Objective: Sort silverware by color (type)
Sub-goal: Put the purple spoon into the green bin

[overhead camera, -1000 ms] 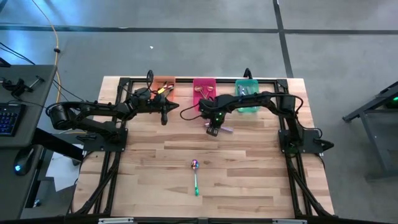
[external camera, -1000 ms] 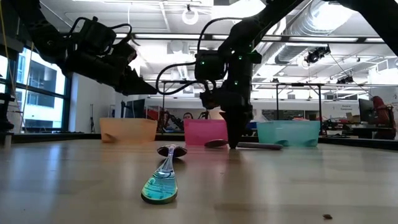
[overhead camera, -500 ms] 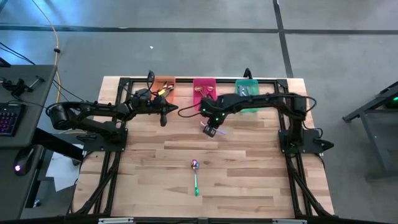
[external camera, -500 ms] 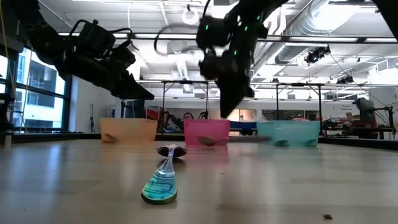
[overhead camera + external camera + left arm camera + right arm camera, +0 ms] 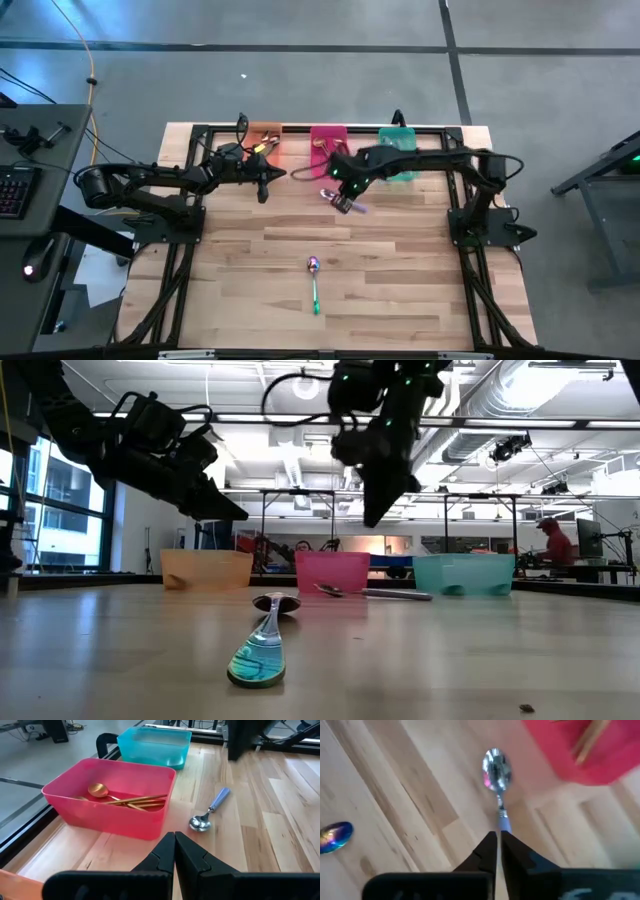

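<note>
Just before the pink bin [image 5: 329, 140] lies the blue-handled spoon [image 5: 338, 199]; its handle points away from the bin; the right gripper [image 5: 343, 187] hangs directly above it, fingers pinched shut on nothing; the left gripper [image 5: 264, 184] is farther off, also clenched empty.

Grey floor [image 5: 300, 80], bright windowed workshop behind.

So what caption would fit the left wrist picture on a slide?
Shut left hand faces a pink bin of gold spoons; a blue-handled spoon lies on the table beside it.
</note>
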You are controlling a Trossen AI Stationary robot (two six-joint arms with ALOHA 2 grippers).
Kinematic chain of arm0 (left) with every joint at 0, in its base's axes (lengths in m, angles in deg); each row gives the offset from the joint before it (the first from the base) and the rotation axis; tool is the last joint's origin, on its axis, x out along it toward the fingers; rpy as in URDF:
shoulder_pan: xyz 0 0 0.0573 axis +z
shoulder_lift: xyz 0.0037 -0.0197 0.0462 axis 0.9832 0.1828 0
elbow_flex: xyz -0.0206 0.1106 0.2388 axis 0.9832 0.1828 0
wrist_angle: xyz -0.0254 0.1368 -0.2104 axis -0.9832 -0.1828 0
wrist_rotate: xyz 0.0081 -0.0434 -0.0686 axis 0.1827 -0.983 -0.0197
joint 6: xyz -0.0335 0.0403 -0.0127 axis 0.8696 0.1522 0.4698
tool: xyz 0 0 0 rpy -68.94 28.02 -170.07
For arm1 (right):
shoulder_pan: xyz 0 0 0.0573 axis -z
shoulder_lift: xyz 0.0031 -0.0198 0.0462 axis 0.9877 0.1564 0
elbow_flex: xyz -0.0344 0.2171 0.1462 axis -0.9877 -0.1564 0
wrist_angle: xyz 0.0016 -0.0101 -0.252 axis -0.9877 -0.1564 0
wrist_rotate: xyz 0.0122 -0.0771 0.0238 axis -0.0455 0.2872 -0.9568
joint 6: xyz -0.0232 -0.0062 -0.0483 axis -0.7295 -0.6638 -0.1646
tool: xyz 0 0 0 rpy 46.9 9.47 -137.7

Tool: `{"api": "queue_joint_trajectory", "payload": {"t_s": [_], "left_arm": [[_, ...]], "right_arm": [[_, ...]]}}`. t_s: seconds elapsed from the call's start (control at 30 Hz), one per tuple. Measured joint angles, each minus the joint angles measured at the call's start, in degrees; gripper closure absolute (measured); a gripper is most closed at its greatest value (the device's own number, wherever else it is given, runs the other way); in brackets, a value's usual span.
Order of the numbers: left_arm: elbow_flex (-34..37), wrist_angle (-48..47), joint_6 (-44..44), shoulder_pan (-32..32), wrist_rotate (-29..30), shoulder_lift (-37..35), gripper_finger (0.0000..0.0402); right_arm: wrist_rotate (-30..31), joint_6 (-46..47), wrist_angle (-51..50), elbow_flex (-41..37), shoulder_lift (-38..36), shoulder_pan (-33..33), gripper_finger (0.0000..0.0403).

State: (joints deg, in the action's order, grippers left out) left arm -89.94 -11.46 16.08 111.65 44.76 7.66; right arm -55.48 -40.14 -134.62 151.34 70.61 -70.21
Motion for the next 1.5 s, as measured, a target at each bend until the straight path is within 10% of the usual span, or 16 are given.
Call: {"api": "queue_joint_trajectory", "payload": {"t_s": [0.47, 1.5], "left_arm": [[0.0, 0.0, 0.2, 0.0, 0.0, 0.0, 0.0401], [0.0, -0.6, 0.2, 0.0, -0.1, 0.0, 0.0401]], "right_arm": [[6.2, -0.4, 5.5, 0.0, 12.3, -1.7, 0.0278], [0.1, -0.8, 5.6, -0.3, 13.1, -0.9, 0.0398]]}}
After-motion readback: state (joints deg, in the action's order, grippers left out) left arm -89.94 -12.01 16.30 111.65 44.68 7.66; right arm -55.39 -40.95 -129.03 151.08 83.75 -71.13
